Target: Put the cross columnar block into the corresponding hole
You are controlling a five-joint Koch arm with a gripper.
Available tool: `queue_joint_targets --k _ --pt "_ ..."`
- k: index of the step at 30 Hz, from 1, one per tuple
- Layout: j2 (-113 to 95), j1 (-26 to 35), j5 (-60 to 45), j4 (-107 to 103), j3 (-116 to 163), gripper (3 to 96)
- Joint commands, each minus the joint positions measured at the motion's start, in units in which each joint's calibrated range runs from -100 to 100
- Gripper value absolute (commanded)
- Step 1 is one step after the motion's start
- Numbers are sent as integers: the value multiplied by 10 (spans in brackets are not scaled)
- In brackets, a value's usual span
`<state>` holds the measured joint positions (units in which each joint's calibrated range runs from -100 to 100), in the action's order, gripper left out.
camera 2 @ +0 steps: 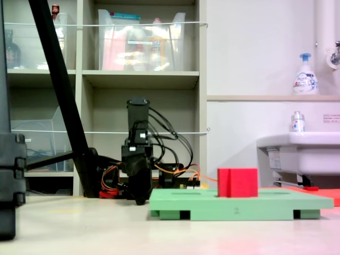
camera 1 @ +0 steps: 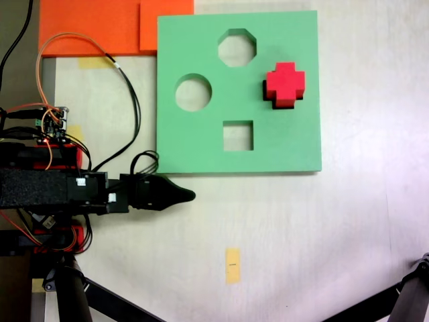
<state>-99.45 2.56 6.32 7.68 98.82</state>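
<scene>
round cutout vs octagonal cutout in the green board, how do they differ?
In the first exterior view, the round cutout has a smooth circular edge; the octagonal cutout has straight sides and corners. The round one sits nearer the board's left edge and lower in the picture; the octagonal one sits near the top edge, more central. Both are empty holes in the green board and look similar in size.

pale floor (camera 1: 322,228) carries green foam board (camera 1: 201,144), orange sheet (camera 1: 87,27)

Possibly a "2" on the green board's (camera 2: 239,209) front edge.
</scene>
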Motion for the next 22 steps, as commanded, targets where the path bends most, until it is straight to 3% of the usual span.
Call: queue_joint_targets --k 1,4,7,22 --pt "-5 0 -16 -6 12 494" --pt "-5 0 -16 -72 12 456" --pt "-5 -4 -13 -68 12 494" --pt "-5 -2 -13 -67 12 494"
